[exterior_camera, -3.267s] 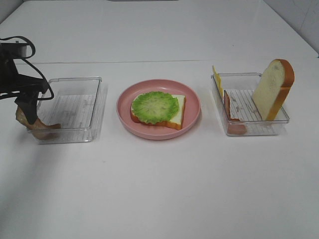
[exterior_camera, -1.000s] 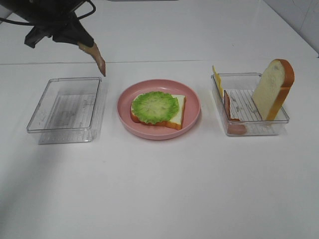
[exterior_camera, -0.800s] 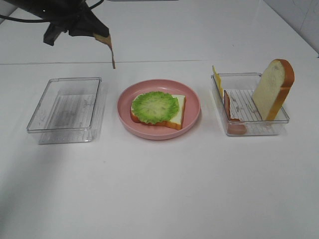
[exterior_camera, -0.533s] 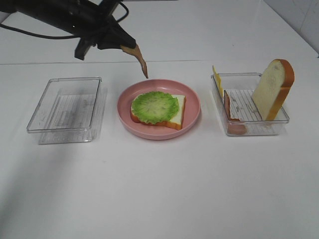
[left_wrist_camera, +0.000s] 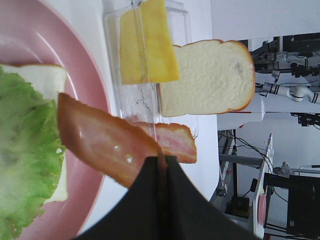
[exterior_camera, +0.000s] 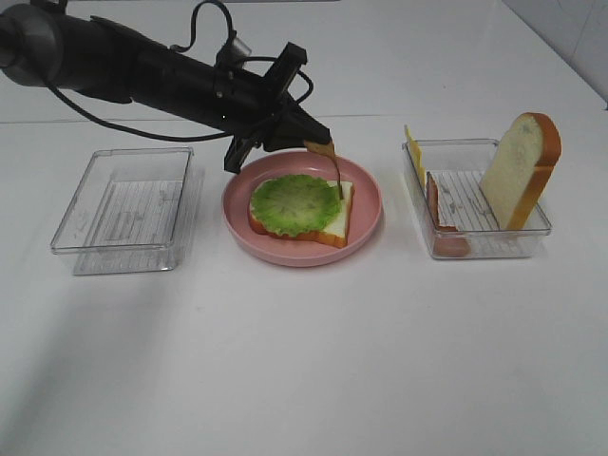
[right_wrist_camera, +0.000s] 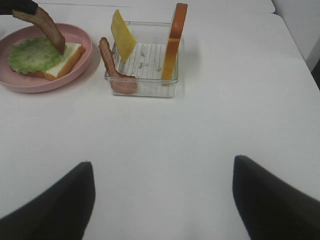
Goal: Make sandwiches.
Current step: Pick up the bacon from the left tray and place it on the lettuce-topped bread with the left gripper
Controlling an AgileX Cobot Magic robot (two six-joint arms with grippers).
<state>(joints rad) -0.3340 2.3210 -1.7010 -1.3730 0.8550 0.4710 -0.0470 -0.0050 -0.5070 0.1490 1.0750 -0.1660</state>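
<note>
Bread (exterior_camera: 343, 215) and lettuce (exterior_camera: 295, 201) sit under left gripper (exterior_camera: 318, 144), clamped on bacon strip (exterior_camera: 334, 171); cheese (exterior_camera: 412, 147), top slice (exterior_camera: 521, 169) wait in tray (exterior_camera: 484, 247) beyond it; right gripper (right_wrist_camera: 162, 196) jaws apart.

We show the left arm (exterior_camera: 123, 71), a matte black tube trailed by looped black cables (exterior_camera: 195, 24). The left gripper (left_wrist_camera: 161, 159) tapers to a black wedge. The right gripper (right_wrist_camera: 162, 162) has rounded black fingers (right_wrist_camera: 55, 200).

high: steep overview | left wrist: close above plate (left_wrist_camera: 30, 35) | right wrist: low, distant; plate shared
</note>
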